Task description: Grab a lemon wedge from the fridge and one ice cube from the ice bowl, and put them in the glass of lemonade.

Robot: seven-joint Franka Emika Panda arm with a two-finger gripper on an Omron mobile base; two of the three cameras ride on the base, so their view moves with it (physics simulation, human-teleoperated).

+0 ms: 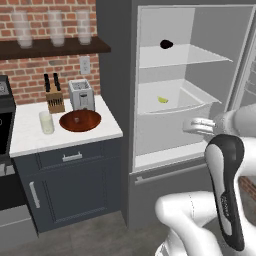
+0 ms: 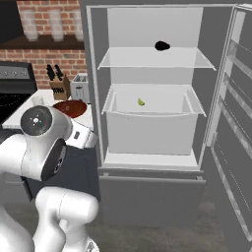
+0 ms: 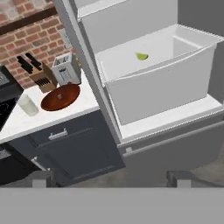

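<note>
The fridge (image 1: pixel 117 75) stands open, showing white shelves. A tiny yellow-green lemon wedge (image 1: pixel 163 99) (image 2: pixel 141 102) (image 3: pixel 141 56) lies in its white drawer (image 3: pixel 162 87). On the counter to the left, the reddish-brown ice bowl (image 1: pixel 80 120) (image 3: pixel 61 97) sits beside the glass of lemonade (image 1: pixel 46 122) (image 3: pixel 28 105). My gripper (image 1: pixel 191 126) (image 3: pixel 111 179) hovers in front of the fridge, short of the drawer. It is open, with nothing between its fingertips (image 3: pixel 43 179).
A dark round lump (image 1: pixel 166 44) rests on the upper fridge shelf. A toaster (image 1: pixel 81 94) and knife block (image 1: pixel 54 96) stand behind the bowl. The fridge door (image 2: pixel 231 123) hangs open at right. Frosted glasses (image 1: pixel 52 27) line a wall shelf, and a stove (image 1: pixel 4 120) borders the counter.
</note>
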